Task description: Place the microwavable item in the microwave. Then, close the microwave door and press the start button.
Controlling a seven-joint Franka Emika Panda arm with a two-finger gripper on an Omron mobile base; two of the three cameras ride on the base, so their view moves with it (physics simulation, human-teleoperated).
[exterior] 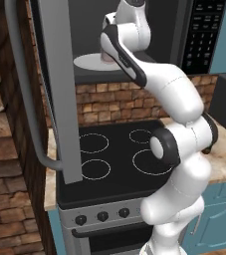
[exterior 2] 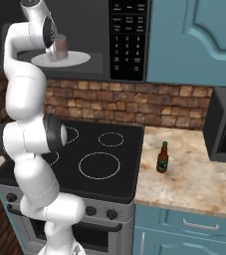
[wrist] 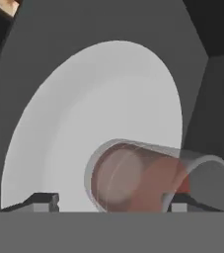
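The white arm reaches up from the base into the open cavity of the large dark grey over-range microwave (exterior 2: 104, 62). On its white round turntable plate (exterior 2: 77, 59) stands the small translucent pinkish-grey glass cup (exterior 2: 60, 47), upright near the middle of the plate. From the right side the cup shows just beside the hand, partly covered by the wrist; from the left only a sliver of it (exterior: 106, 58) peeks out behind the forearm.

Looking along the hand, the gripper (wrist: 113, 200) has its jaws spread, one dark fingertip (wrist: 44, 200) well off to one side of the cup (wrist: 148, 175) and the other tip inside the cup's mouth. Only the cup's wall lies between them; whether that nearer tip is touching the glass I cannot tell.

The wide grey-framed microwave door (exterior: 57, 89) hangs swung open at the left, its long curved grey bar handle (exterior: 27, 104) facing outward. The black keypad panel (exterior 2: 128, 37) sits at the microwave's right side.

Below is the black stove (exterior 2: 102, 162) with white ring burners, backed by a brick wall. To its right, on the speckled stone bench (exterior 2: 194, 174), a brown-green beer bottle (exterior 2: 162, 157) stands upright, well apart from everything else.
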